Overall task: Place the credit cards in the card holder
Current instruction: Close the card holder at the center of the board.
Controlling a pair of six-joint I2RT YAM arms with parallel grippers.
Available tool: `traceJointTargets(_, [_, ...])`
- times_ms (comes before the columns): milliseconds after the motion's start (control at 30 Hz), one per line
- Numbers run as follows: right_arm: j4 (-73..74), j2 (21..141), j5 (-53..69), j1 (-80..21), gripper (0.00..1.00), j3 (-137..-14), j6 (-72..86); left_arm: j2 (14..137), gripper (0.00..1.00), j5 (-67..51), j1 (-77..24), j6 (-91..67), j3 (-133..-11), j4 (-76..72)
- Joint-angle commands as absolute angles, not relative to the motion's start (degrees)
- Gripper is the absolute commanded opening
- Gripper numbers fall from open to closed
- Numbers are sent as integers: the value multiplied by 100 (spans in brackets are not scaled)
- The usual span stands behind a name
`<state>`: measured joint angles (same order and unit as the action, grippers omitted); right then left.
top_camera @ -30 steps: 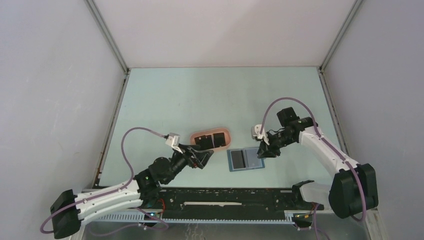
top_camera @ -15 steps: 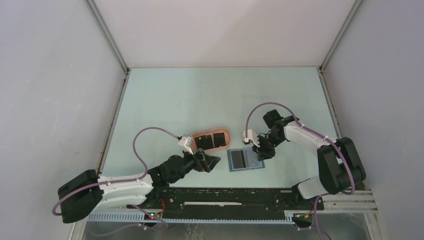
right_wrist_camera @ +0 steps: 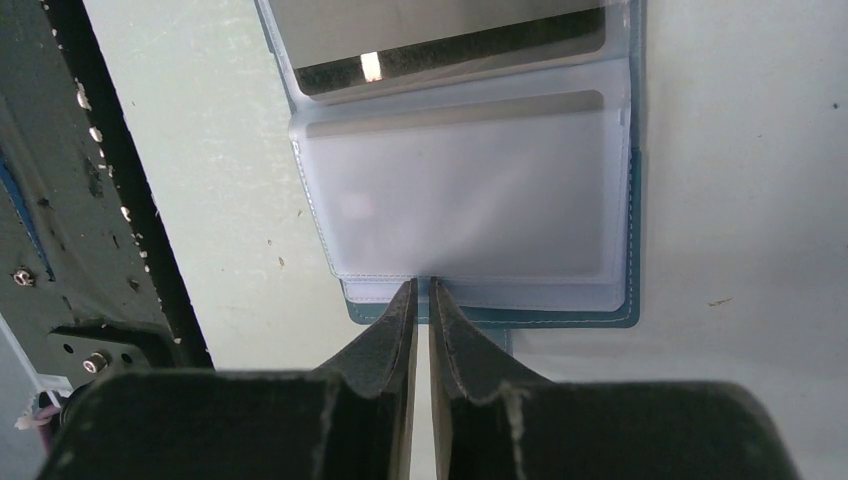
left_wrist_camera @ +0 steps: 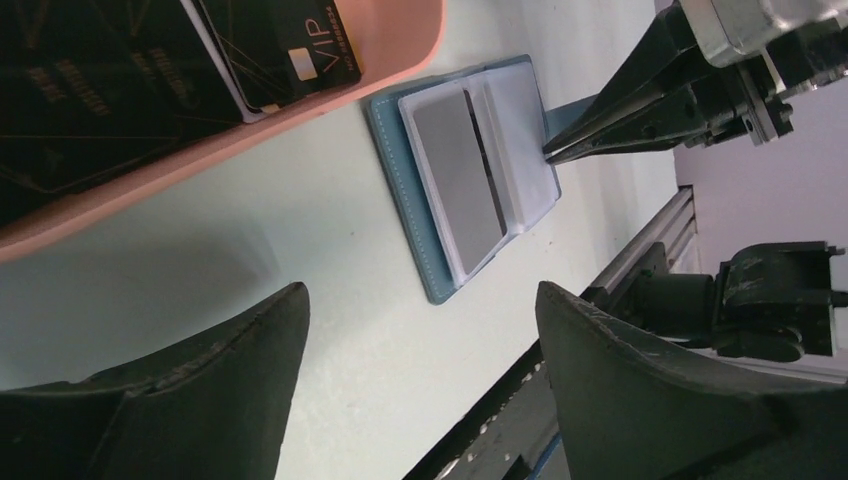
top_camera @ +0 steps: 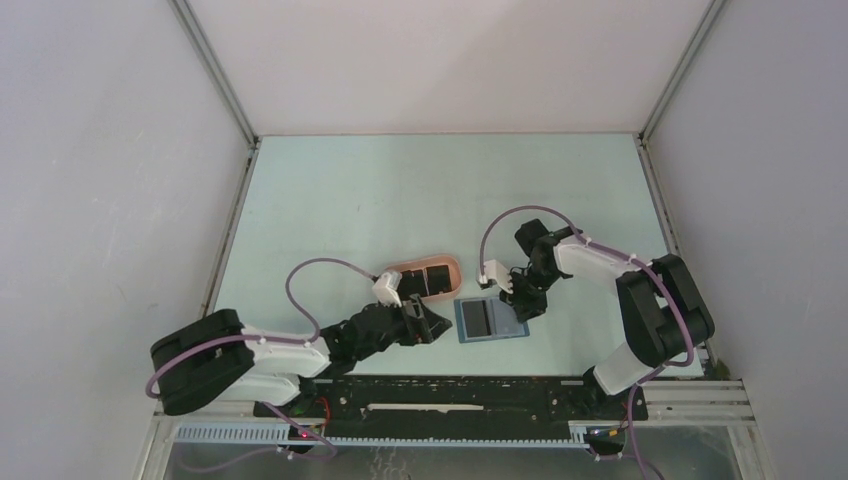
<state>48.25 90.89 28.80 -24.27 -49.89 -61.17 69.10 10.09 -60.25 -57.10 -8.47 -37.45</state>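
The L gripper is seen low over the table, jaws spread wide, w/ only bare table showing btwn its 2 fingers. Ahead of it and off to its L, the pink tray is found, w/ black credit cards laid flat inside; 1 is marked "VIP". Ahead of the same gripper and a bit to its R, the card holder is laid open and flat on the table, just beside the tray but apart from it. A grey card is tucked in the pocket on the half nearer the tray. The other pocket is seen as plain frosted plastic. The R gripper is set at the holder's edge farthest from the tray, tips pointed toward the L gripper, jaws drawn nearly together w/ only a thin slit left. The frosted pocket's edge is met by its tips; whether that edge is pinched can't be told. The 2 grippers are placed near each other, w/ the holder btwn them.
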Motion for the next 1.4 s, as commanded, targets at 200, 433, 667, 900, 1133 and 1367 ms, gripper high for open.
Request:
traceJointTargets(200, [4735,9351,2407,-2634,15,-5025,-6046,8119,76,436,-6020,-7040,-1661,-3602])
traceJointTargets(433, [4781,9458,2339,-2758,14,-5096,-5960,8959,73,160,-6020,-7356,-1998,-3715])
traceJointTargets(667, [4817,9494,2342,-2793,13,-5132,-5926,9313,79,230,-6012,-7134,-2161,-3850])
traceJointTargets(900, [4859,9529,2364,-2813,13,-5155,-5900,9674,81,-70,-6003,-6936,-2086,-5019])
traceJointTargets(1133, [4903,9581,2407,-2822,12,-5212,-5855,9922,85,-334,-5977,-6808,-1879,-6555])
traceJointTargets(1367, [4928,9606,2417,-2826,11,-5236,-5811,10276,85,-738,-5960,-6837,-2042,-7353])
